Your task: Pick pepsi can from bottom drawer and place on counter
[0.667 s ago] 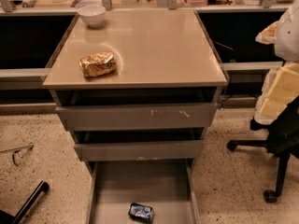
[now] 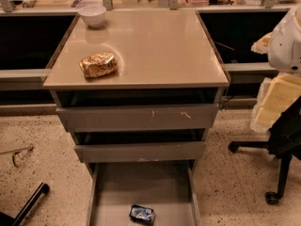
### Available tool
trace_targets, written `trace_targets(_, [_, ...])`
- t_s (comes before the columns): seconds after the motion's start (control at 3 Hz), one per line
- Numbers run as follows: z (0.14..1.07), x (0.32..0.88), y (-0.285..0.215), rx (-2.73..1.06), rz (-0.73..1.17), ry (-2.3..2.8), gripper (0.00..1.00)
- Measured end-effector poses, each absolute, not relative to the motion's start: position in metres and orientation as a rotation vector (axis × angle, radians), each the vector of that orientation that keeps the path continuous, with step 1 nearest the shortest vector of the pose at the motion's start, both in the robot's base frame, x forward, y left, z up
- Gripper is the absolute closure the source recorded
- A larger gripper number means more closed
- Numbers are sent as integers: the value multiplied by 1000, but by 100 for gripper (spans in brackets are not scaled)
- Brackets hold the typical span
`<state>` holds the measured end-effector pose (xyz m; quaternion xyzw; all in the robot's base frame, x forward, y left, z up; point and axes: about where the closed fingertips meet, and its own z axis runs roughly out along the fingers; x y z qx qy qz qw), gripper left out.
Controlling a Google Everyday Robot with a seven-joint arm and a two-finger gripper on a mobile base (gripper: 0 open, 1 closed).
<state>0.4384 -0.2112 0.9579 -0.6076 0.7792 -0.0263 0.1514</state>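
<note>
The pepsi can [image 2: 142,214], small and blue with white markings, lies on its side on the flat grey floor of the bottom drawer [image 2: 136,187], near the front. That drawer is pulled out wide, below two shallower grey drawers. The beige counter [image 2: 155,46] tops the cabinet. My gripper is in view at the right edge, well above and to the right of the can.
A crinkled golden-brown snack bag [image 2: 98,65] and a white bowl [image 2: 92,15] sit on the counter's left side. An office chair base [image 2: 277,173] stands on the speckled floor at the right. A black bar [image 2: 28,204] lies at the lower left.
</note>
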Motion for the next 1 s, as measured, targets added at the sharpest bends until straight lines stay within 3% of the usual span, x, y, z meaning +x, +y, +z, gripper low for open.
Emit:
trace_targets(0.67, [802, 423, -179, -1805, 199, 2270, 0])
trace_targets(1.0, [802, 423, -179, -1805, 199, 2270, 0])
